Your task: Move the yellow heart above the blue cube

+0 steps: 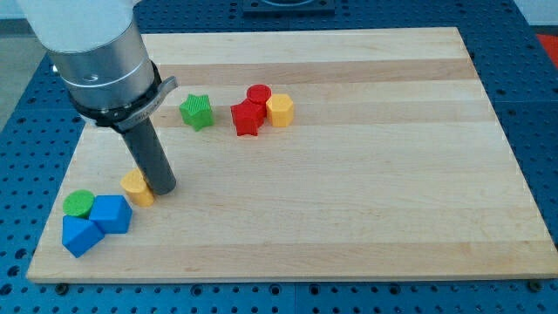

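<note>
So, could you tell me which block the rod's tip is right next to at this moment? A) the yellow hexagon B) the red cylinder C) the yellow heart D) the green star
C: my tip stands at the right edge of the yellow heart, close enough to touch, with every other block farther off.

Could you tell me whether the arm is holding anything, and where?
Nothing is held; my tip only presses against the yellow heart's right side.
</note>
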`<state>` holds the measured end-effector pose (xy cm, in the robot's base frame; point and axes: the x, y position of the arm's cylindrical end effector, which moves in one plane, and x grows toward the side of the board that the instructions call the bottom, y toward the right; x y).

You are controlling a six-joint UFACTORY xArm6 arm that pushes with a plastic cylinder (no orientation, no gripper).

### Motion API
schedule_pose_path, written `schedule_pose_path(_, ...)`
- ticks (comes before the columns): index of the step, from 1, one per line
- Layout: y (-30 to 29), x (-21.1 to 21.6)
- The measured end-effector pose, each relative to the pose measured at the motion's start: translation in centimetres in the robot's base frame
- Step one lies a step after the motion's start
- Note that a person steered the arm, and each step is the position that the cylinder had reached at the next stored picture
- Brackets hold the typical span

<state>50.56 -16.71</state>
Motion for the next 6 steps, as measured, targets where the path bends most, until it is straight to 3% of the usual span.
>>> schedule_pose_path(1,-0.1,-1.6)
schedule_pose_path(6,-3.0,1.0)
